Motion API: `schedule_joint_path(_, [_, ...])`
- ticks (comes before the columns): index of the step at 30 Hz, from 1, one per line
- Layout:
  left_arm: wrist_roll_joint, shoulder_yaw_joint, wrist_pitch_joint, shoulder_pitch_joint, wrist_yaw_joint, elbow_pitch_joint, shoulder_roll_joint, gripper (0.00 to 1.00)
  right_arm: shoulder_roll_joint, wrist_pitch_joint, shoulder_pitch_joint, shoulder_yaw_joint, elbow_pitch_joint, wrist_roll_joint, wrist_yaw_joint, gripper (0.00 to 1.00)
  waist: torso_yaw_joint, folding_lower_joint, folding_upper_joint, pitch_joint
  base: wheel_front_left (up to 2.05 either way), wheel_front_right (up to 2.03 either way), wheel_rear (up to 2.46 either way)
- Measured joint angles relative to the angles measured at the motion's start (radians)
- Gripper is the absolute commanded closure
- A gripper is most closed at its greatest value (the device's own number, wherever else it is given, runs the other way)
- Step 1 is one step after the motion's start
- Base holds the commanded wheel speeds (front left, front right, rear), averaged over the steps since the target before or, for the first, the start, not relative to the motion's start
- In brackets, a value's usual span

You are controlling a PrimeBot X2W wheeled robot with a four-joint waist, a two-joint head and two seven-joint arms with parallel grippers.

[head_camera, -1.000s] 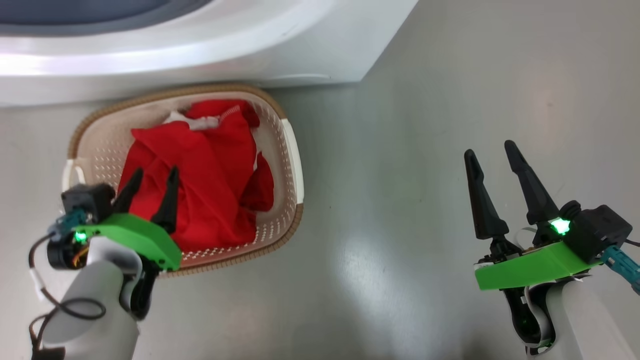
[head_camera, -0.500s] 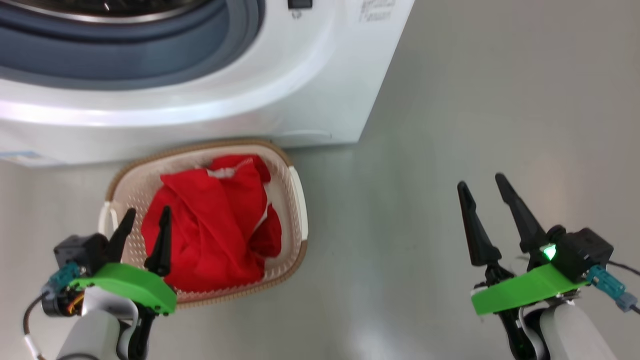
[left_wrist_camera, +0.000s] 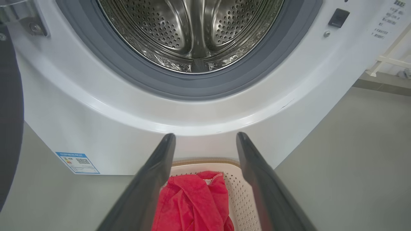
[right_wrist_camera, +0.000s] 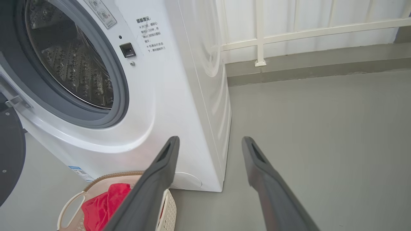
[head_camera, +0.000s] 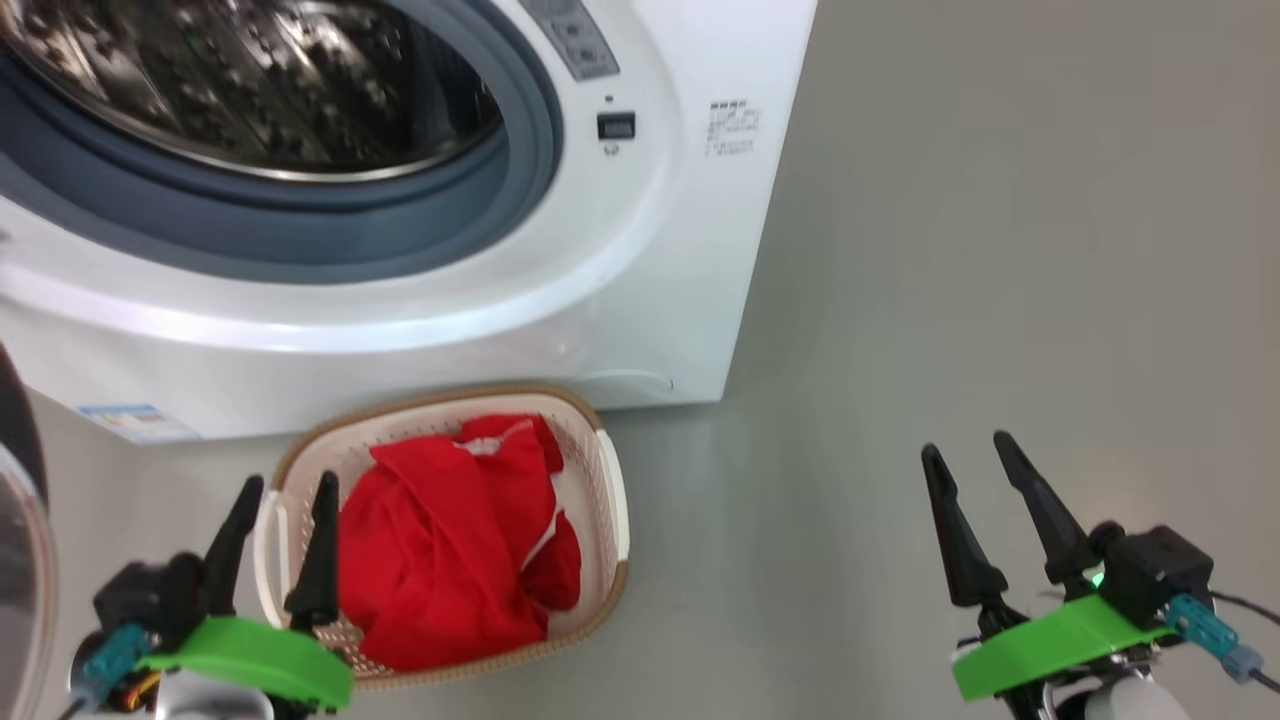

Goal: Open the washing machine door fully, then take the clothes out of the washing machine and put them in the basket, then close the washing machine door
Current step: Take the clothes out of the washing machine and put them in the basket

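Observation:
The white washing machine [head_camera: 650, 250] stands with its steel drum [left_wrist_camera: 192, 29] exposed and no fabric showing inside. The washing machine door [head_camera: 15, 520] hangs swung out at the far left, its dark rim [right_wrist_camera: 9, 154] edge-on. On the floor in front sits the cream basket [head_camera: 610, 500], and the red clothes [head_camera: 450, 540] lie heaped in it. My left gripper [head_camera: 290, 480] is open at the basket's near left rim, above it, with nothing between its fingers. My right gripper [head_camera: 966, 445] is open over bare floor to the right, also holding nothing.
Grey floor [head_camera: 950, 250] stretches to the right of the machine. A white railing [right_wrist_camera: 305, 32] and a low kerb run along the back wall. A blue label [left_wrist_camera: 77, 162] is stuck low on the machine's front.
The head camera has tilted up, bringing the drum into view. My left gripper has drawn back from over the clothes to the basket's near left rim. Both grippers stay open.

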Motion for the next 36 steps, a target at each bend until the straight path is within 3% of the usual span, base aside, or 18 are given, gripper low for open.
schedule_joint_path(20, [0.077,0.069,0.0,0.333,0.0,-0.22,-0.037,0.0,0.008,0.0,0.177,-0.042,0.001,-0.004,0.0,0.0,0.013,0.0001,0.0,-0.176,0.0,0.0,0.0])
schedule_joint_path(36, [0.094,0.074,0.0,0.36,0.0,-0.247,-0.051,0.0,0.011,0.0,0.195,-0.049,-0.002,-0.004,0.0,0.0,0.024,0.0001,0.0,-0.176,0.0,0.0,0.0])
